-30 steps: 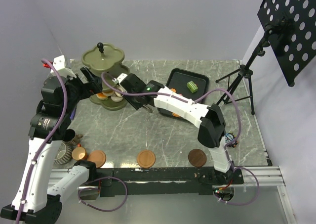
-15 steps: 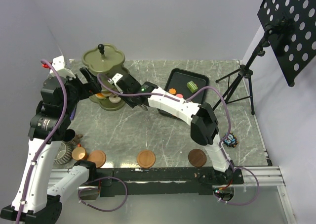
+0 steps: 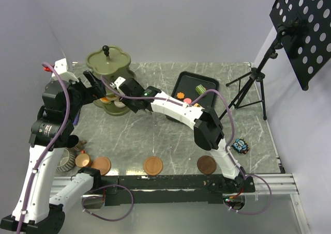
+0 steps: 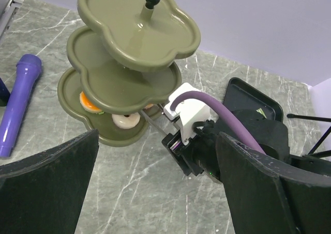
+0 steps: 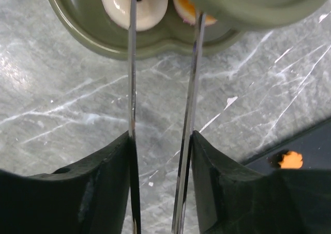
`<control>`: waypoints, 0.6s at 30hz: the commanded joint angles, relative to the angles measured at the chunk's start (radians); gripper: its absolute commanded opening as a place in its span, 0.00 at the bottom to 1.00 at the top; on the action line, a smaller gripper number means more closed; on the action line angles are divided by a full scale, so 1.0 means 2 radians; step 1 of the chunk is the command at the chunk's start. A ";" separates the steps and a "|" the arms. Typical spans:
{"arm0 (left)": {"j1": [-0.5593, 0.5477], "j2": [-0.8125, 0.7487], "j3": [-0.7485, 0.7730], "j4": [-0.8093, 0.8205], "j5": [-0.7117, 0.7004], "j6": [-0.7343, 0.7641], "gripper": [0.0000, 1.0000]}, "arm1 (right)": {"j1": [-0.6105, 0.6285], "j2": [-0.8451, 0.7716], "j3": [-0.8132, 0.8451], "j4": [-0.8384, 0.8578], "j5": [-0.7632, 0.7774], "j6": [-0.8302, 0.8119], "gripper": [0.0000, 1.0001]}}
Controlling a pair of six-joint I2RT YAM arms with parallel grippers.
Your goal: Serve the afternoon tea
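Olive-green 3-tier stand (image 4: 129, 37): 1, scalloped, black knob, far left on the table (image 3: 170, 141). Its lowest tier holds 1 cream ring pastry (image 5: 116, 4) and at least 2 other pastries. Brown saucers (image 3: 153, 166): 3, near edge, top view only. Pincers: right gripper (image 5: 161, 138) clamped on metal tongs (image 5: 132, 74), plain at its wrist; left gripper (image 4: 158, 136) spread wide, empty.

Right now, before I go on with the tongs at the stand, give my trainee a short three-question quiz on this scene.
1. True or false: the right gripper holds the metal tongs.
2. Which tier of the olive-green stand holds the cream pastry? A top, B middle, C bottom.
3. Fill in: the left gripper has its jaws ____.
Key: 1 true; 2 C; 3 open.
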 commanded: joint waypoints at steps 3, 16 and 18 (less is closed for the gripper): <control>-0.001 -0.007 0.015 0.013 0.001 0.006 1.00 | 0.001 -0.005 0.009 0.012 0.008 -0.007 0.59; 0.000 -0.008 0.014 0.012 -0.001 0.007 1.00 | 0.005 -0.036 -0.001 0.025 0.024 -0.009 0.71; 0.000 -0.008 0.014 0.012 -0.001 0.007 1.00 | 0.006 -0.041 -0.006 0.028 0.026 -0.009 0.72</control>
